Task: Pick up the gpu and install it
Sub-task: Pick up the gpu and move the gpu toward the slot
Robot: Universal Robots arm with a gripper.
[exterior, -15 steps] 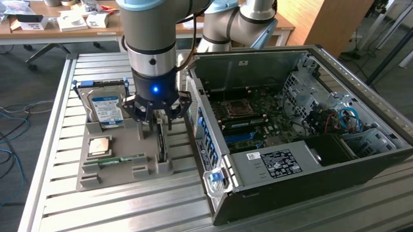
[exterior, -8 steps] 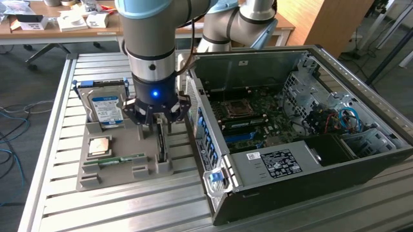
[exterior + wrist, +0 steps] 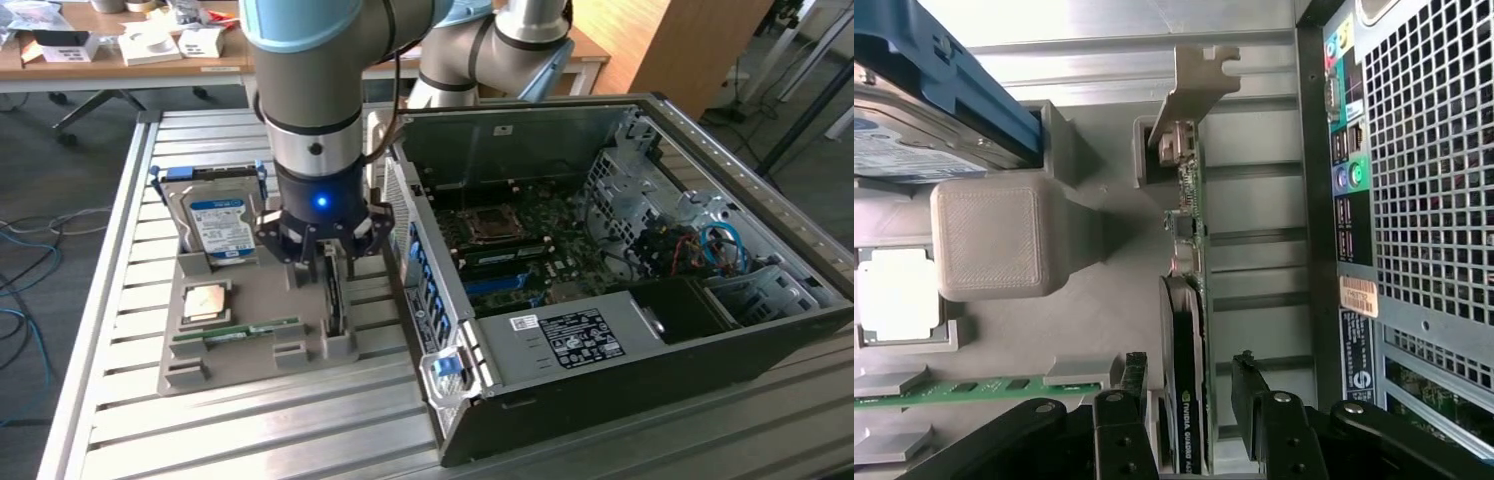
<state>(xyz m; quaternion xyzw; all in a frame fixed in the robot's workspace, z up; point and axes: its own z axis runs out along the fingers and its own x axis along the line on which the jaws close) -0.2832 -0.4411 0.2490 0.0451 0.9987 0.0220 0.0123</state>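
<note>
Beside the computer case (image 3: 574, 345), the gpu (image 3: 1187, 250) stands on edge in the grey holder (image 3: 247, 352). Gripper (image 3: 334, 262) straddles it, jaws wide, nothing held. Pick-up step; grasp needs square closure on card faces.

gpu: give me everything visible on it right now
The gpu stands on its long edge in a slot of the grey parts holder, next to the PC case. Seen edge-on, it is a thin green board with small components, a dark cooler on one face and a bent silver metal bracket at one end. The open claw straddles the cooler end, one finger on each side, with a gap showing between each and the card. Only the holder touches it.
</note>
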